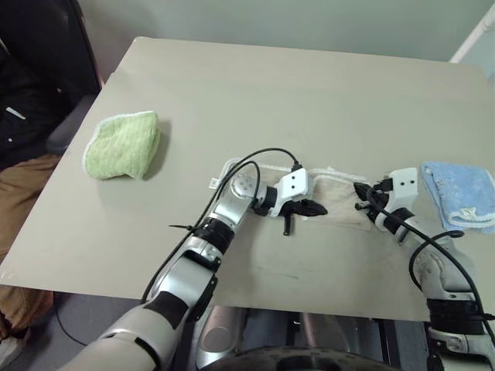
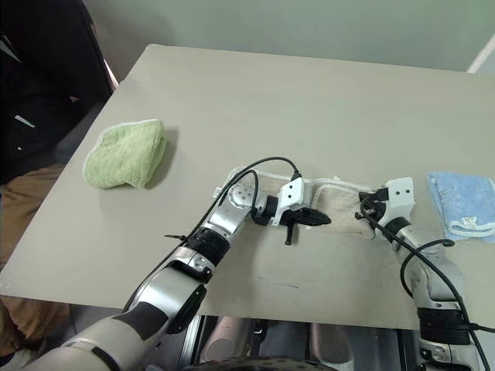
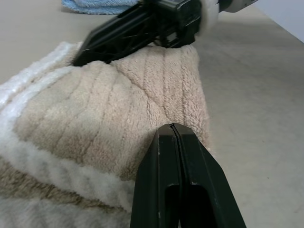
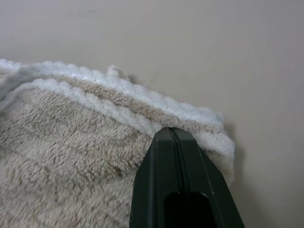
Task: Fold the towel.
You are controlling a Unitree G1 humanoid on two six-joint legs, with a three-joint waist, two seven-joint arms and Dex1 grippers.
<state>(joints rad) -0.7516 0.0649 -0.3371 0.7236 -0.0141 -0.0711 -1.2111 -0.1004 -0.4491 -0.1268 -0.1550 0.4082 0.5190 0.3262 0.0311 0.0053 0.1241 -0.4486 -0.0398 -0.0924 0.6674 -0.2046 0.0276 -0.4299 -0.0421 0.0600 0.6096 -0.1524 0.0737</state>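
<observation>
The beige towel point(image 1: 340, 202) with white corded edging lies folded in a long strip on the table point(image 1: 309, 93), near the front edge. My left gripper point(image 1: 315, 207) points right along the strip, its fingers shut, tips resting over the towel's point(image 3: 95, 118) front part. Nothing shows between them in the left wrist view. My right gripper point(image 1: 360, 190) is at the towel's right end, also shut. In the right wrist view its tips point(image 4: 170, 129) sit over the white-edged corner point(image 4: 209, 128). The left wrist view also shows the right gripper point(image 3: 80, 57) lying across the towel's far end.
A light green cloth point(image 1: 122, 145) lies bunched at the table's left. A light blue cloth point(image 1: 460, 193) lies at the right edge, close to my right hand. A seated person point(image 1: 23, 154) is beside the table's left side. Black cables loop over both arms.
</observation>
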